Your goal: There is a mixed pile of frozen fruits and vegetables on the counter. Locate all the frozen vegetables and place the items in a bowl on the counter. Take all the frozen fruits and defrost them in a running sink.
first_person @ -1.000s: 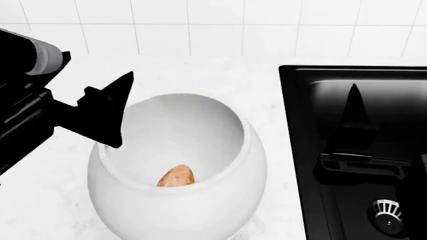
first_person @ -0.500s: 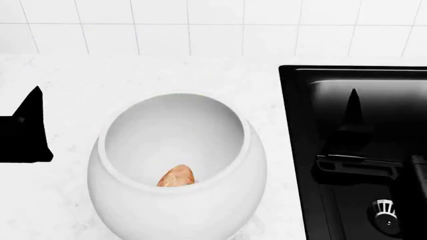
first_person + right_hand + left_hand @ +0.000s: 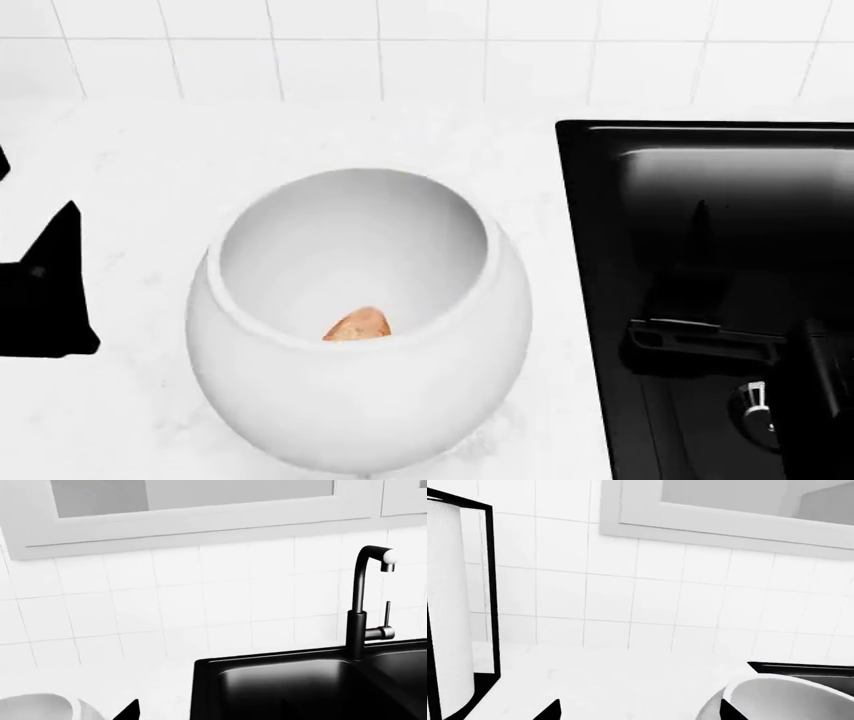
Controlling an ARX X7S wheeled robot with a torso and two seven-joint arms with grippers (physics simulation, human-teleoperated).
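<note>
The white bowl (image 3: 360,400) stands on the counter (image 3: 147,160) with one of the frozen vegetables, a tan speckled sweet potato (image 3: 358,325), lying in it. My left gripper (image 3: 640,714) is open and empty, left of the bowl (image 3: 790,700) and apart from it; one black finger (image 3: 51,290) shows at the head view's left edge. The right gripper (image 3: 707,300) hangs over the black sink (image 3: 694,180), open with nothing in it. Only one of its fingertips (image 3: 130,712) shows in the right wrist view; the other is lost against the dark basin. The frozen fruits are out of view.
A paper towel roll in a black stand (image 3: 454,615) sits on the counter left of the bowl. The tall black faucet (image 3: 360,610) rises behind the sink (image 3: 300,685). A silver drain strainer (image 3: 754,405) lies in the basin. A tiled wall (image 3: 427,50) backs the counter.
My left arm has pulled back to the left from above the bowl's rim. The head view has shifted, so the bowl sits a little higher in it. The right gripper hardly moved.
</note>
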